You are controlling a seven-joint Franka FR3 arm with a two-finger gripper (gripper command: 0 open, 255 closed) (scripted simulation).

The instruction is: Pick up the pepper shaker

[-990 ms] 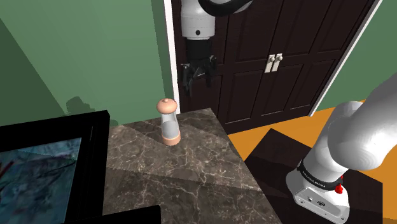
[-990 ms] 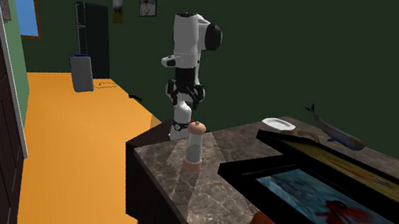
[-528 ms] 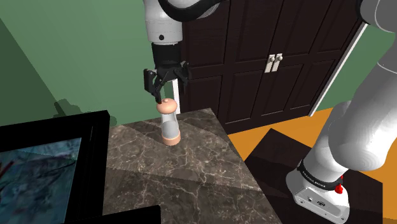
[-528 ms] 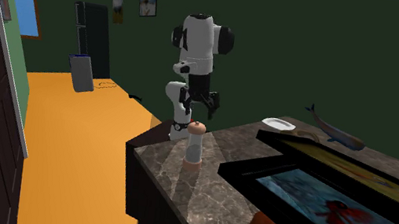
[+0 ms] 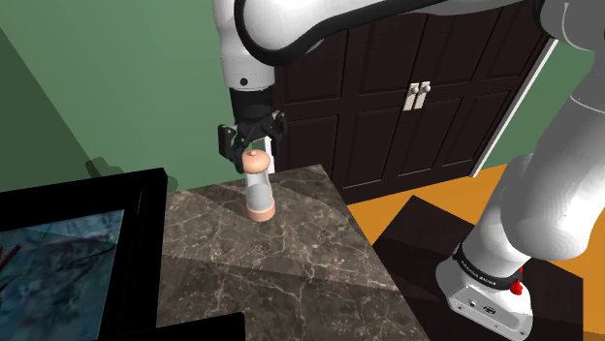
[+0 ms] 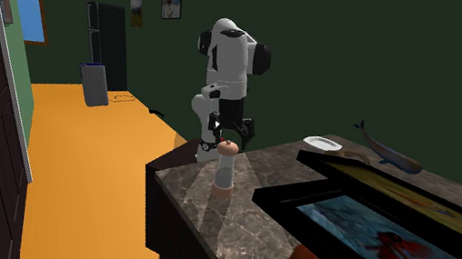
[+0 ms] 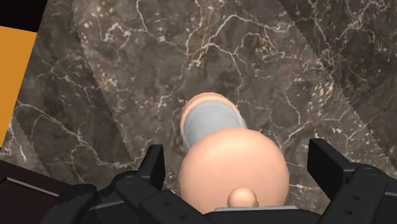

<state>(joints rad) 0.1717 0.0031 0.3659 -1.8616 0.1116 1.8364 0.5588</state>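
While hovering with gripper (image 5: 250,147) spread wide and empty, flanks rounded cap of pepper shaker (image 5: 258,190) on counter (image 5: 291,262).
Risks tipping it toward the nearby edge if closed too high or off-centre.

Shoulder, second exterior facing across counter (image 5: 291,271), wrist close above

No legible txt or labels.

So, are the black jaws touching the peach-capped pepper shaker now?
Apart. The wrist view shows the open jaws flanking the peach-capped grey pepper shaker, dark marble countertop visible in both gaps.
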